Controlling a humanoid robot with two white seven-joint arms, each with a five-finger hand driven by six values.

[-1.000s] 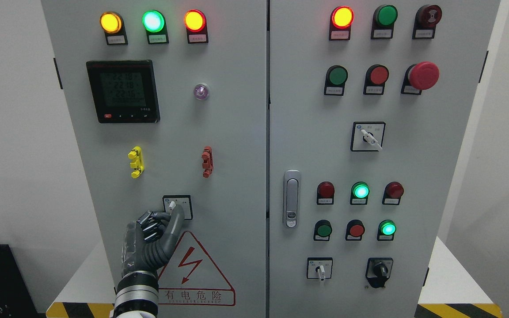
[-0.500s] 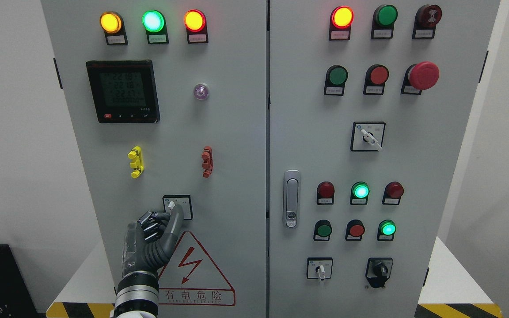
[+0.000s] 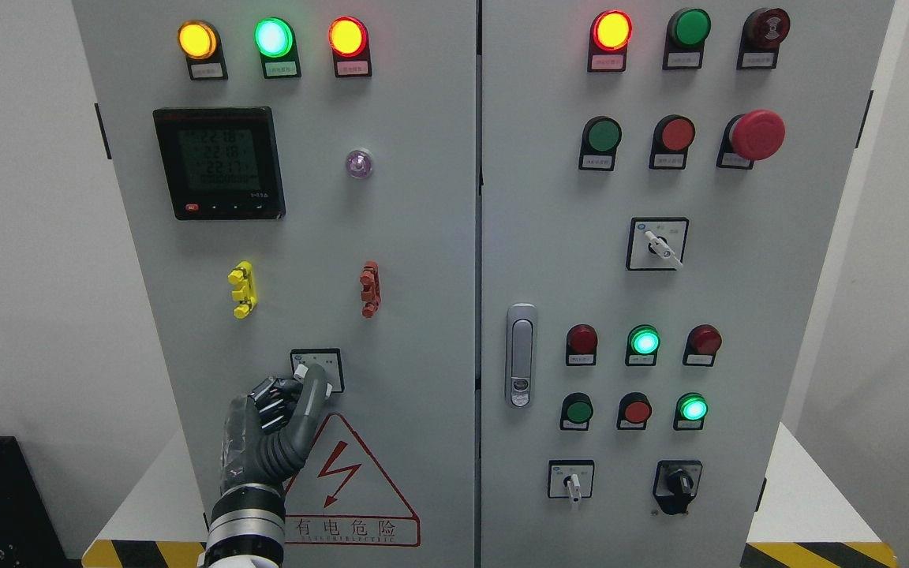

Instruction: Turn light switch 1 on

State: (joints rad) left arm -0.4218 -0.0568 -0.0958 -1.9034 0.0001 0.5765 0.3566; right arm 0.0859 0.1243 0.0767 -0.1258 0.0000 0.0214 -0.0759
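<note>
White walls flank a grey two-door electrical cabinet [image 3: 423,237] that fills my head view, with hazard striping along the bottom edge. Nearest to me, my left hand [image 3: 277,418] rises from the 7 o'clock corner. Three fingers are curled into the palm, and one extended finger [image 3: 314,390] lies against the task's thing, the rotary switch [image 3: 317,369] on its small black-framed plate at the lower middle of the left door. That plate sits just above the red warning triangle [image 3: 344,485]. My right hand does not appear.

I judge the switch to be a stiff, detented selector: a small, hard, smooth lever, fixed to the door and unlikely to break but easy to slip off. Purchase is best at the lever's side near its tip, pushing across it, not pressing inward.

Compared with half a second ago, the white lever seems shifted slightly toward 9 o'clock and the fingertip has crept up against it. The meter [image 3: 219,163] digits differ. No lamp has changed, including those on the farther right door [image 3: 738,315].
</note>
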